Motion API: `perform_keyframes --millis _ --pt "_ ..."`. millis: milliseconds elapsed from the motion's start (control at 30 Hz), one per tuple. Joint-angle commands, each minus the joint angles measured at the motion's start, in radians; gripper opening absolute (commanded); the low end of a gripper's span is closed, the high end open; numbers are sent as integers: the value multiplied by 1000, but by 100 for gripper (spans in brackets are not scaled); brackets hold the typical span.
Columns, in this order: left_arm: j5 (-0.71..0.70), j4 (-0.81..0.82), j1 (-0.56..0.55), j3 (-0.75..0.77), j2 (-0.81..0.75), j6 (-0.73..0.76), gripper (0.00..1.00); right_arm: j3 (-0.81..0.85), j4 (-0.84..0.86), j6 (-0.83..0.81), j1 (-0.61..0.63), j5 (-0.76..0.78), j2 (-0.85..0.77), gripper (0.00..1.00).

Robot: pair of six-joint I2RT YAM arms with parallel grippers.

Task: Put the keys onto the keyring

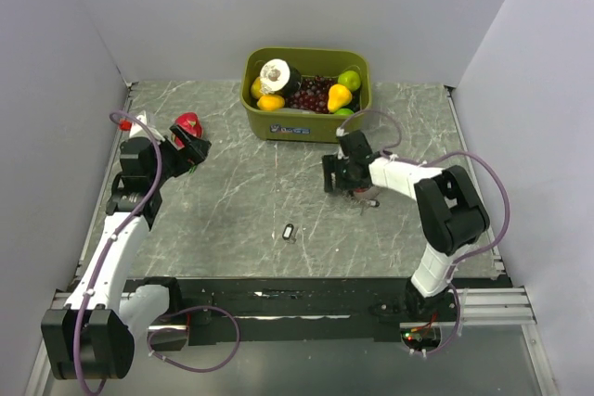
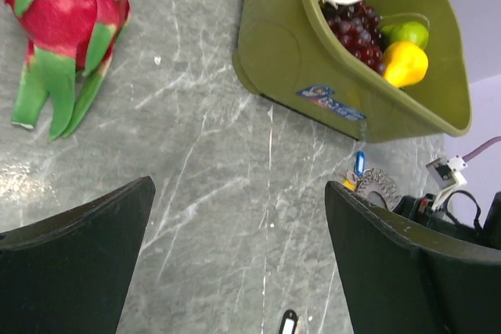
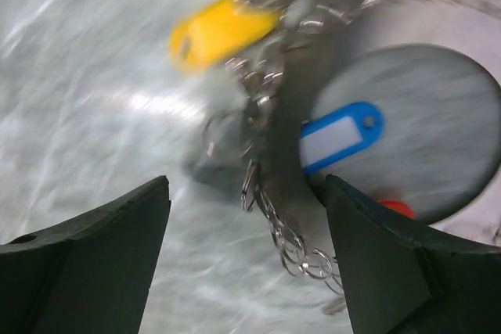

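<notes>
The keyring (image 3: 291, 242) lies on the marble table right under my right gripper (image 3: 246, 263). Its coiled rim runs between the open fingers. A yellow-headed key (image 3: 215, 33), a blue-headed key (image 3: 340, 134) and a bit of a red one (image 3: 398, 209) lie at the ring. The view is blurred. In the top view the right gripper (image 1: 342, 176) covers most of the ring. A black-headed key (image 1: 289, 231) lies alone mid-table. My left gripper (image 1: 190, 150) is open and empty at the far left. Its wrist view shows the keyring (image 2: 378, 185), the blue key (image 2: 359, 163) and the black key (image 2: 287, 322).
An olive bin (image 1: 264, 118) with grapes, a pear, citrus and a tape roll stands at the back centre. A red dragon fruit (image 1: 188, 124) lies just beyond the left gripper. White walls enclose the table on three sides.
</notes>
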Motion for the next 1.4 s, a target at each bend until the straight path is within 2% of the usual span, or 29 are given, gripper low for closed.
perform_keyframes --millis 0,67,233,333,433,533,600,833,933,1033,1167,1367 --pt "52 16 -1 -20 -10 7 96 -135 -52 110 145 -215 -79 86" --pt "61 30 -1 -35 -19 7 96 -178 -40 138 210 -212 -127 87" --pt "78 28 -1 -37 -22 10 96 -201 -37 167 224 -241 -334 89" --pt "119 47 -1 -40 -14 7 96 -153 -97 155 224 -140 -437 96" --pt "157 85 -3 -54 -1 -13 96 -129 -154 140 222 -10 -527 98" --pt "162 123 -32 -58 36 -41 96 -141 -174 135 187 40 -589 98" --pt "141 121 -96 -37 87 -41 98 -160 -174 138 120 38 -602 98" --pt "109 166 -358 53 344 -51 99 -307 -164 155 -68 -124 -632 97" --pt "98 182 -496 132 516 -50 97 -364 -164 170 -86 -147 -642 97" --pt "96 183 -573 178 625 -48 95 -423 -145 201 -88 -198 -638 96" --pt "119 219 -631 202 716 -64 94 -497 -80 255 -85 -267 -638 94" --pt "115 205 -710 256 816 -59 87 -520 -59 255 -86 -284 -618 92"
